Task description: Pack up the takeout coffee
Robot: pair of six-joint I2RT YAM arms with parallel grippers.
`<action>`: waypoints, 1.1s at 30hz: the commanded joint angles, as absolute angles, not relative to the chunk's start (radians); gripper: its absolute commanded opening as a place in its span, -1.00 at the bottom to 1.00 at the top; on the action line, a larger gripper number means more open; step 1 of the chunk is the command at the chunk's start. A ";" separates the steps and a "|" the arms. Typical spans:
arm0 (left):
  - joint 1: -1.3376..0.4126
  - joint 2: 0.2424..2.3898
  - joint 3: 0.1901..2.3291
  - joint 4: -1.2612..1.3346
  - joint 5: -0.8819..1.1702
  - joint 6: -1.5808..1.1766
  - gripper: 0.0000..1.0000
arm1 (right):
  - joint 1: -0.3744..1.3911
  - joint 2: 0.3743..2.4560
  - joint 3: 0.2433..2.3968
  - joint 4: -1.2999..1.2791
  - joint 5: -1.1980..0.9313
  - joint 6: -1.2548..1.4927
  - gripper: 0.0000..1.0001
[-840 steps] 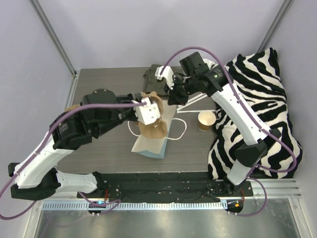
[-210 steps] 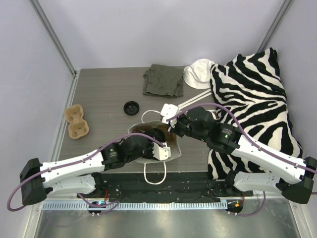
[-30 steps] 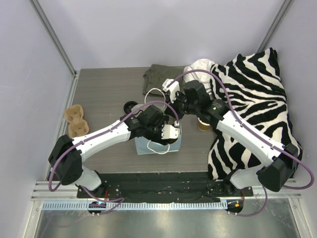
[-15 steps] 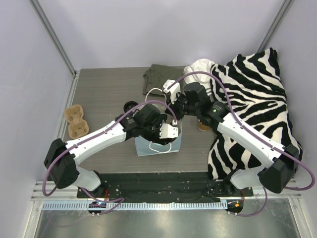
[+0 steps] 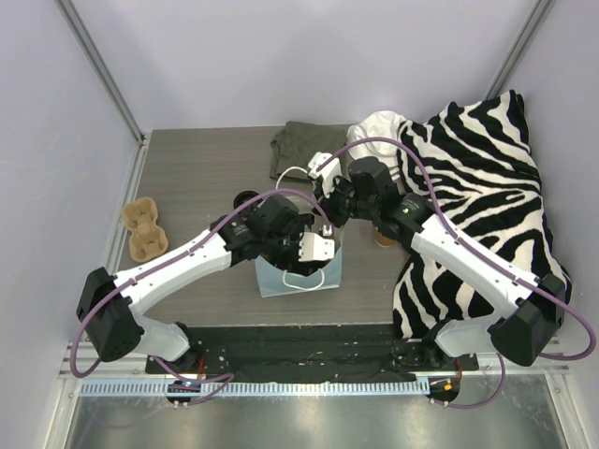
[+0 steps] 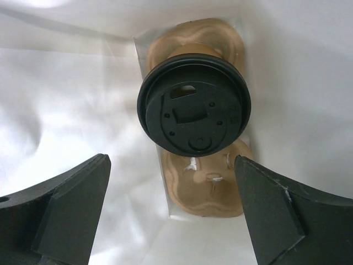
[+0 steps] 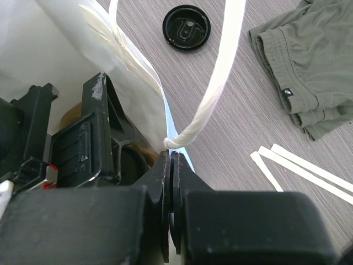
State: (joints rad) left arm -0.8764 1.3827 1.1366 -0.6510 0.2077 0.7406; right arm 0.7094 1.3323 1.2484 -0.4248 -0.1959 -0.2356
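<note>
In the left wrist view the takeout coffee [image 6: 193,107], a tan cup under a round black lid, stands upright in a brown pulp carrier [image 6: 207,185] on the floor of the blue paper bag [image 5: 273,277], whose inside is white [image 6: 77,88]. My left gripper [image 6: 171,207] hangs open above the cup, its fingers [image 6: 66,210] wide apart and touching nothing. From above, that gripper [image 5: 314,248] sits over the bag's mouth. My right gripper [image 7: 172,160] is shut on the bag's rim beside the white rope handle [image 7: 220,72], and it shows at the bag's far edge [image 5: 330,211].
A second pulp carrier [image 5: 143,229] lies at the left. A loose black lid [image 5: 245,199] sits behind the bag. A lidless tan cup [image 5: 384,236] stands under my right arm. Green cloth [image 5: 304,150], a white hat [image 5: 374,126], white strips [image 7: 298,171] and a zebra blanket [image 5: 477,187] fill the back and right.
My left gripper has let its jaws out a little wider and drifted slightly left over the bag's mouth. The right gripper keeps its pinch on the rim.
</note>
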 commanded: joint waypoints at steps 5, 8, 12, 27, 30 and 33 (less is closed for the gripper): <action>-0.867 1.348 1.233 -0.745 0.302 0.721 0.99 | 0.706 1.295 1.224 -0.408 -0.178 -0.261 -0.98; -0.854 1.345 1.253 -0.768 0.317 0.718 0.99 | 0.704 1.289 1.216 -0.402 -0.176 -0.261 -0.97; -0.845 1.333 1.276 -0.788 0.339 0.710 0.99 | 0.706 1.281 1.210 -0.400 -0.173 -0.262 -0.98; -0.813 1.285 1.377 -0.842 0.310 0.661 0.99 | 0.706 1.269 1.206 -0.393 -0.166 -0.267 -0.98; -0.795 1.295 1.428 -0.861 0.310 0.641 1.00 | 0.706 1.269 1.206 -0.393 -0.163 -0.267 -0.98; -0.761 1.308 1.497 -0.884 0.324 0.611 0.99 | 0.704 1.267 1.207 -0.391 -0.160 -0.267 -0.98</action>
